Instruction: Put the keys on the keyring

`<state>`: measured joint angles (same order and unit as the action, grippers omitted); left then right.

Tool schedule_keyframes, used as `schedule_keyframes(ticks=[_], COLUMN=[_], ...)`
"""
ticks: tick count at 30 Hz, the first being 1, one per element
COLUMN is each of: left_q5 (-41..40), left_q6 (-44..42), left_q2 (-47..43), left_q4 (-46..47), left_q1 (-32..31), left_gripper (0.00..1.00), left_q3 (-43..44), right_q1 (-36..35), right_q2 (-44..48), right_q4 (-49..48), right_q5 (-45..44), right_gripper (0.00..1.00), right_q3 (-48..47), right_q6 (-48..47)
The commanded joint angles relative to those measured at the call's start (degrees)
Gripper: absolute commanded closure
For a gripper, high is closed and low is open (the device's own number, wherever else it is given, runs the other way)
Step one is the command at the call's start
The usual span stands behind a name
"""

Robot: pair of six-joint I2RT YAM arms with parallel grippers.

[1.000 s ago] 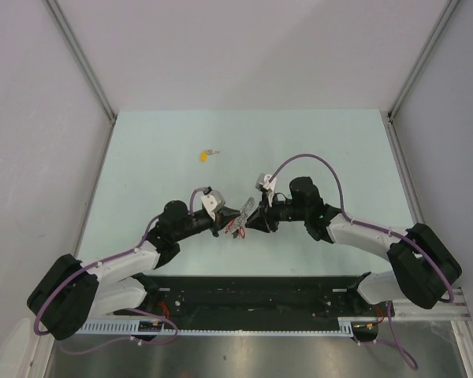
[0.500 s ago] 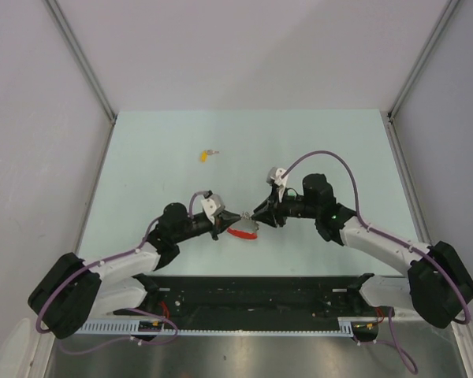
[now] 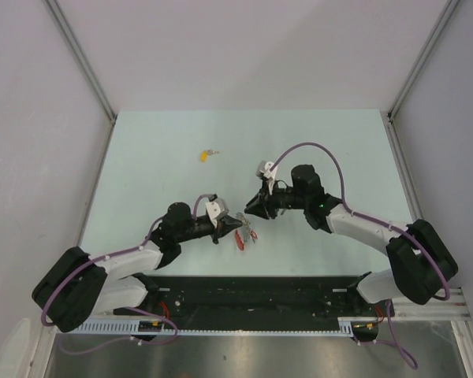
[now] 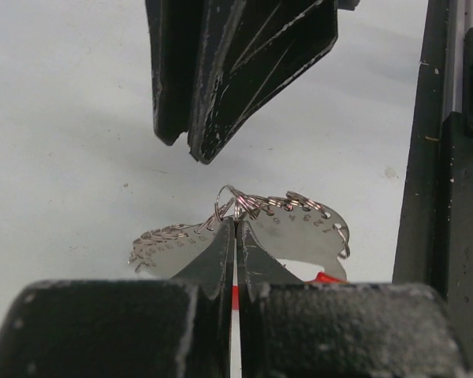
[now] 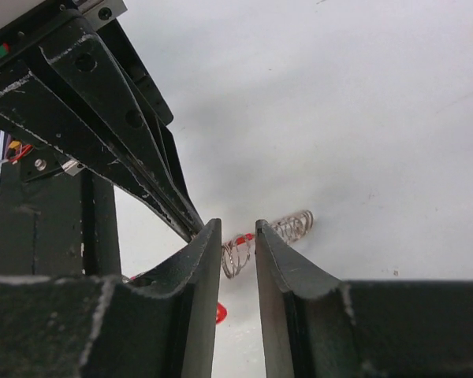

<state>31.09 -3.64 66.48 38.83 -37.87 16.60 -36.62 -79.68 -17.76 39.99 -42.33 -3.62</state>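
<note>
The left gripper's jaws are clenched flat together on the wire loop of the keyring. In the left wrist view, the keyring's silver plates and chain fan out side to side, so its long axis lies crosswise to the fingers, with a bit of red showing underneath. The right gripper's jaws stand a narrow slit apart and hold nothing. Its tips point at the keyring from the opposite side, near it but not touching. Its own camera shows only a coil of wire and a red speck through the slit, whereas the left wrist camera shows the stamped plates. From above, the keyring is a small silver-and-red cluster on or just over the table; which, I cannot tell. The yellow key lies well apart from the keyring, on its far-left side, with the blade pointing right.
</note>
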Motion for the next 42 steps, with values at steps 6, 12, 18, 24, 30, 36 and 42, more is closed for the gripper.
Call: schedule_keyframes(ticks=[6, 12, 18, 24, 30, 36, 42], left_q5=[1.1, 0.5, -1.1, -1.0, -1.1, -1.4, -2.3], left_q6=[-2.6, -2.3, -1.5, -1.1, -1.0, -0.8, -0.6], left_q2=[-0.1, -0.7, -1.4, -1.4, -1.4, -1.8, -2.8], left_q4=[0.3, 0.5, 1.0, 1.2, 1.3, 1.8, 2.1], left_q1=[-0.2, -0.2, -0.2, -0.2, -0.2, -0.2, -0.2], left_gripper=[1.00, 1.00, 0.99, 0.99, 0.99, 1.00, 1.00], left_q3=[1.9, 1.8, 1.2, 1.1, 1.0, 0.7, 0.1], right_q1=[-1.6, -1.6, -1.6, -0.6, -0.5, -0.5, -0.3], right_q2=[-5.1, -6.5, -6.5, -5.7, -5.4, -5.4, -4.6], right_q4=[2.5, 5.2, 8.2, 8.9, 9.1, 10.1, 9.8], right_q5=[5.9, 6.5, 7.3, 7.2, 7.8, 8.4, 8.8], right_gripper=[0.75, 0.76, 0.73, 0.72, 0.71, 0.71, 0.71], right_q3=[-4.4, -4.5, -4.6, -4.5, -4.5, -4.3, -3.7], right_q6=[-3.6, -5.3, -6.8, -5.7, -5.6, -5.8, -5.5])
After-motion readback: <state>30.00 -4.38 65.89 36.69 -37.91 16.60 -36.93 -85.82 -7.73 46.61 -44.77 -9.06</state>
